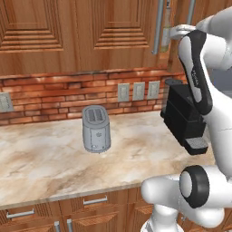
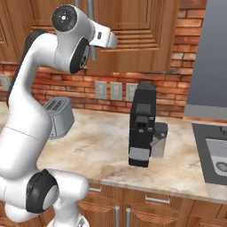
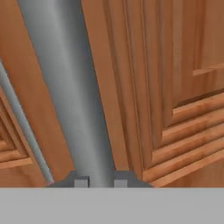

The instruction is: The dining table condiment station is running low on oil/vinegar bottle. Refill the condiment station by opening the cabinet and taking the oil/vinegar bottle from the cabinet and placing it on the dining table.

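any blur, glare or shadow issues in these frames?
Hand view: handle close up and soft-edged, pincer shut on it. Left base view: toaster sharp, faint shadow on the counter. Right base view: evenly lit, no glare on the coffee machine.

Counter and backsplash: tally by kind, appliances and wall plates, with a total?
Toaster: 1
Coffee machine: 1
Wall outlet plates: 4, three grouped and one at the far left
Total: 6
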Motion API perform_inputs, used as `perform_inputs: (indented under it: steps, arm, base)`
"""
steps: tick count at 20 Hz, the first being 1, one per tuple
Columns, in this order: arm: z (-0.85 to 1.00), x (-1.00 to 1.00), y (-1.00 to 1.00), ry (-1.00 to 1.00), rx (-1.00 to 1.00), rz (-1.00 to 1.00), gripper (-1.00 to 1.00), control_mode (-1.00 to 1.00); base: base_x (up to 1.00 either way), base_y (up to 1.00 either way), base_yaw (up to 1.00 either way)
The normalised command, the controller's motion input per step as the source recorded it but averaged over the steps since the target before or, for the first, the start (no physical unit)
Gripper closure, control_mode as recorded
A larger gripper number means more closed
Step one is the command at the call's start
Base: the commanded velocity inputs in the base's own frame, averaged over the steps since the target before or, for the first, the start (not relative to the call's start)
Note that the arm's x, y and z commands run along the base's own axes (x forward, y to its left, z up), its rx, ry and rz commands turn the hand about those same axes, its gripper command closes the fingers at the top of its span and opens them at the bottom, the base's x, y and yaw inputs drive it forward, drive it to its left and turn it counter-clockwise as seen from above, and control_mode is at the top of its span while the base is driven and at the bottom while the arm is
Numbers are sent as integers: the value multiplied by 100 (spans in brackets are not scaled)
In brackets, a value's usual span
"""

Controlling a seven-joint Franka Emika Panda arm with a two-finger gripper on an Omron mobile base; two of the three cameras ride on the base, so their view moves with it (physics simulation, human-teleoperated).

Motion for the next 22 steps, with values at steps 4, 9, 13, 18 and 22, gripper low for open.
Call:
perform_inputs:
  steps: [4, 9, 13, 18, 22]
  arm:
    - [1, -100, -77, 2, 0, -14, 100, -100]
    - [0, -100, -84, 0, 0, -17, 100, -100]
    - [3, -100, -72, 1, 0, -19, -100, -100]
    - [19, -92, -23, 0, 0, -7, -100, -100]
    - [32, -51, 49, 0, -12, 3, -100, -100]
  base:
    - [0, 0, 0]
    - [0, 0, 0]
    - [0, 0, 0]
    - [0, 0, 0]
    - [0, 0, 0]
